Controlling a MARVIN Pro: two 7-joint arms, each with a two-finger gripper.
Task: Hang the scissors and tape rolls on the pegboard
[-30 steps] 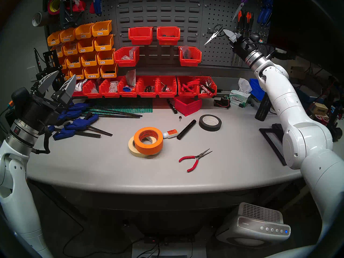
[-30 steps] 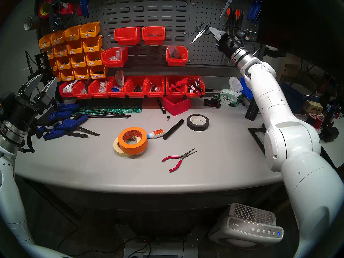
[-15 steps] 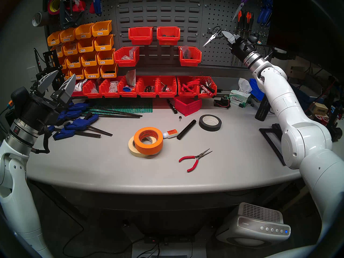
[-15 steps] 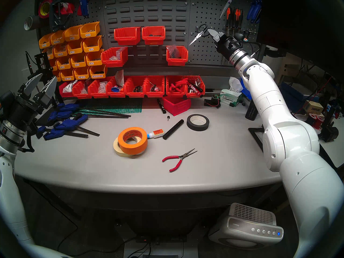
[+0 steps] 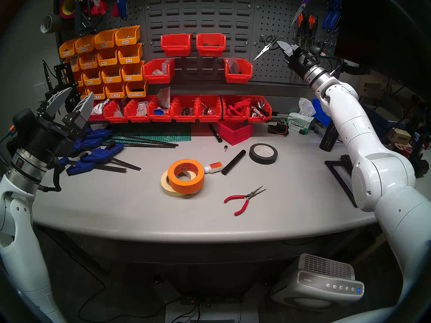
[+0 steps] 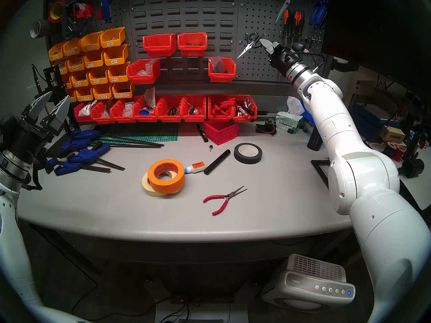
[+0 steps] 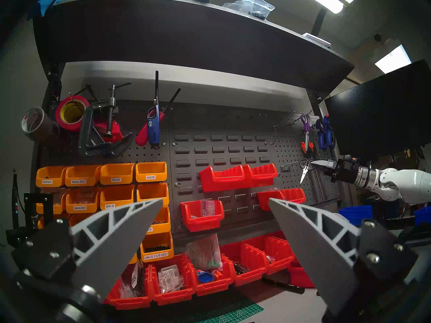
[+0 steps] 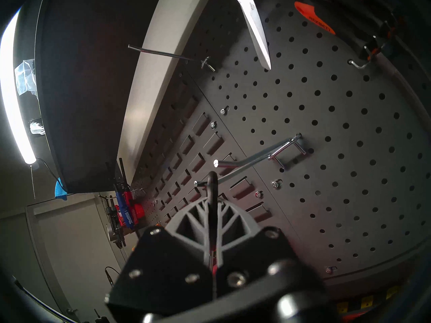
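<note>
the right gripper is pressed together on one black loop handle of the small scissors, holding them up against the right-hand pegboard at the far right of the scene. the scissors' long axis slants: handles up and toward the gripper, silver blades pointing down and to the left. in the right wrist view the free loop stands edge-on just beyond the gripper, right at the tips of the double-prong hook. it appears to cross the nearer prong, but i cannot tell whether it is threaded on or only beside it. that loop-to-prong line-up is what the coming move turns on, as i judge it: the loop must slide toward the board along the prongs before the pinch lets go.

the left gripper is spread wide and empty, raised at the near left, well apart from everything.

counts: one small black scissors in hand; two tape rolls to hang, an orange tape roll leaning on a cream masking-tape roll, both mid-bench and touching. a third, black tape roll lies to their right. the rolls sit roughly between the arms.
</note>
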